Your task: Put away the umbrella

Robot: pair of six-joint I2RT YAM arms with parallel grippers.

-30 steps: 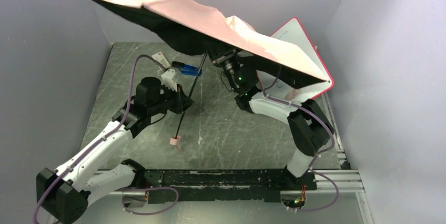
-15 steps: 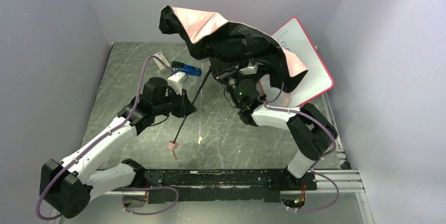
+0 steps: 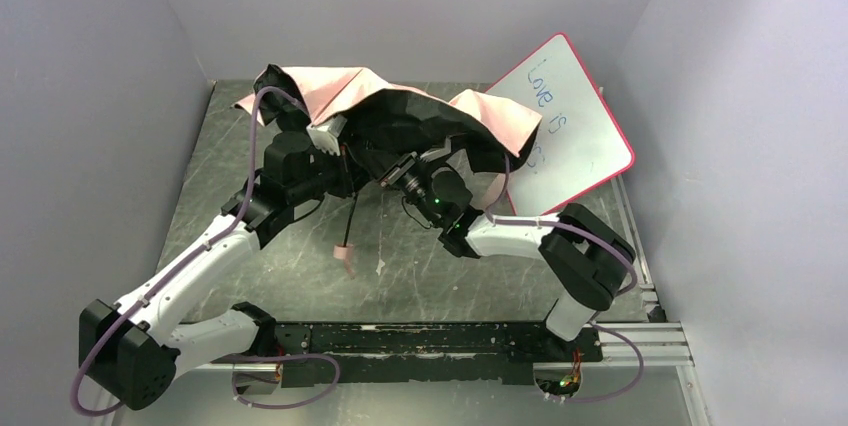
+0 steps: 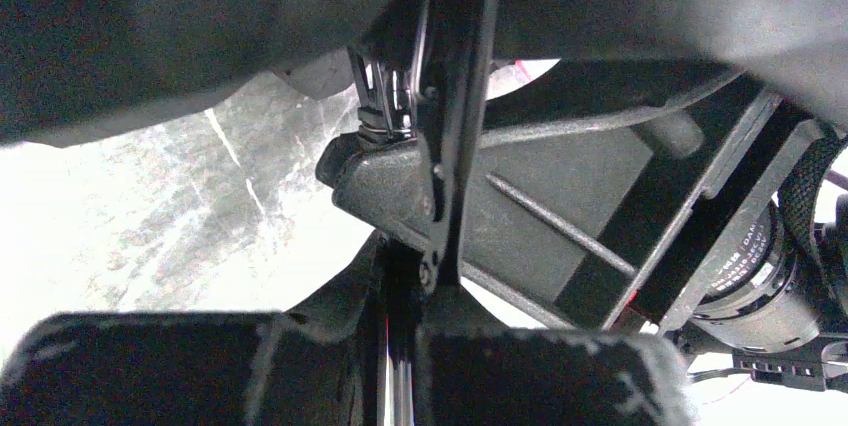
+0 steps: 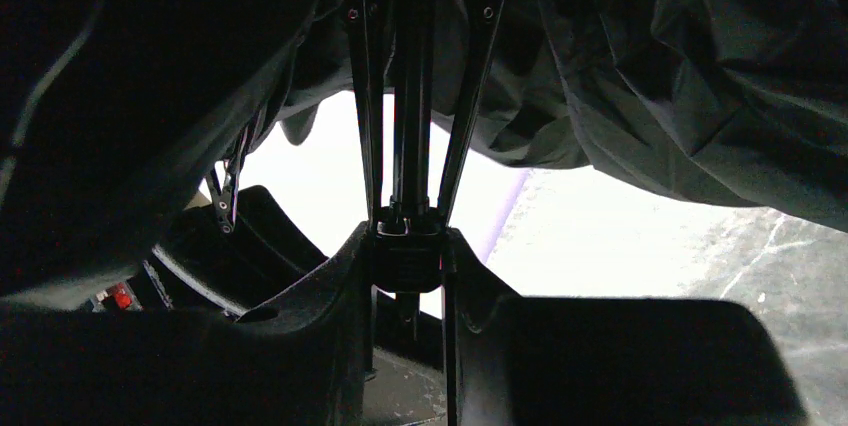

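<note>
Collapsing from the wide-spread canopy of a second ago, the compact folding umbrella [image 3: 400, 116], pale pink fabric over black, now slumps by the far edge of the dark marbled table [image 3: 430, 266], draped over both grippers. The left gripper [image 4: 397, 351] is clamped on the thin black shaft [image 3: 350, 216]; the right gripper [image 5: 408, 268] pinches the black runner [image 5: 406, 254] among the ribs. Closing looks nearly done; shortening the shaft probably follows. No container shows.

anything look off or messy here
Yes: the umbrella is half collapsed at the back of the table, fabric crumpled in uneven folds over the left gripper and right gripper, its shaft tilted.
</note>
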